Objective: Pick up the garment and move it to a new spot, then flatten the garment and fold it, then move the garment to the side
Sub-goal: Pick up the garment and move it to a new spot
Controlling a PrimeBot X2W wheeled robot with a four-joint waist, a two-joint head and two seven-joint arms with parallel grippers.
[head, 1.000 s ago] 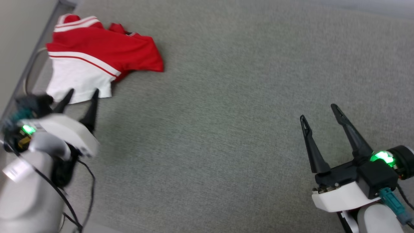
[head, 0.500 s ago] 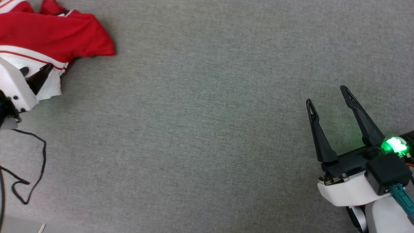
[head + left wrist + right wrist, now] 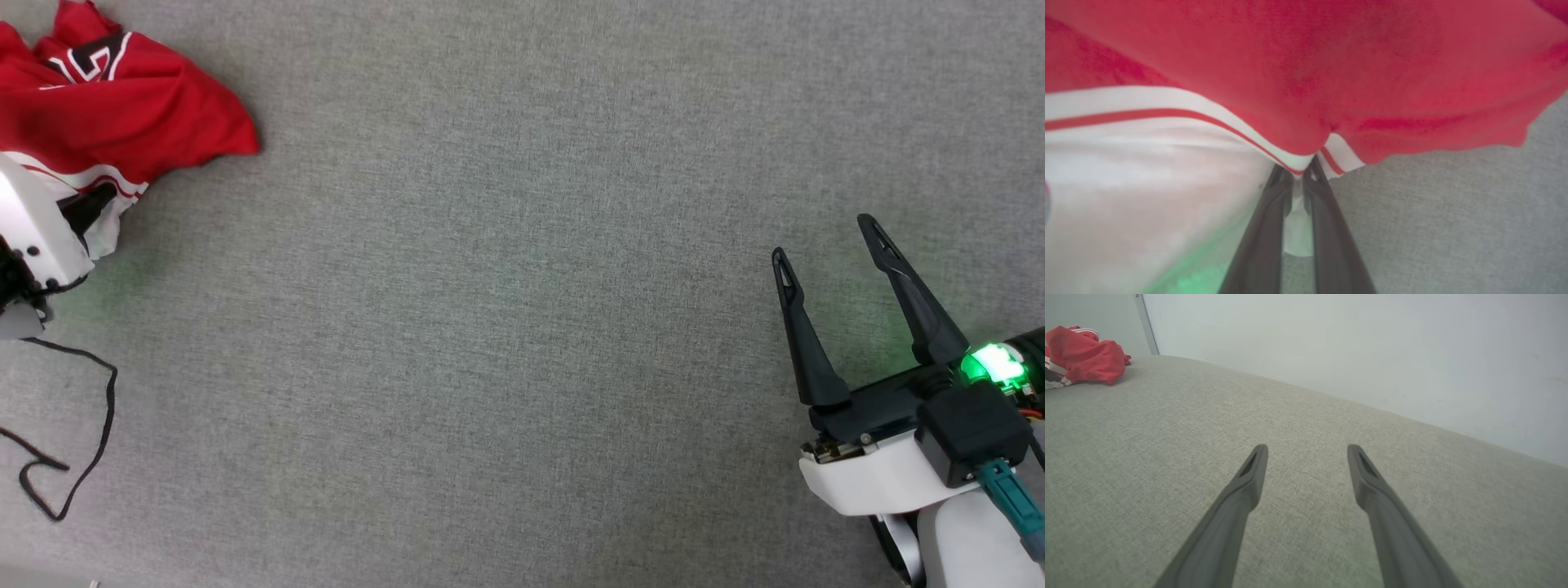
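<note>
The garment [image 3: 139,114], a red jersey with white sleeves and red-white trim, lies bunched at the far left of the grey surface, part of a black, white-outlined number showing on top. My left gripper [image 3: 91,206] is at its near edge. In the left wrist view the left gripper [image 3: 1300,171] is shut on the striped trim of the garment [image 3: 1331,73], with white cloth pinched between the fingers. My right gripper [image 3: 823,238] stands open at the lower right, far from the cloth. From the right wrist, the right gripper [image 3: 1308,451] holds nothing and the garment [image 3: 1086,355] lies far off at the upper left.
A grey fabric surface [image 3: 506,327] stretches between the two arms. A loose black cable [image 3: 77,457] trails at the lower left. A pale wall [image 3: 1351,347] rises behind the surface, with a vertical strip [image 3: 1145,324] near the garment.
The left gripper has shut on the garment's sleeve trim. The cloth has bunched up, and the number now shows. The camera shifted early on. The right gripper has stayed open and moved slightly.
</note>
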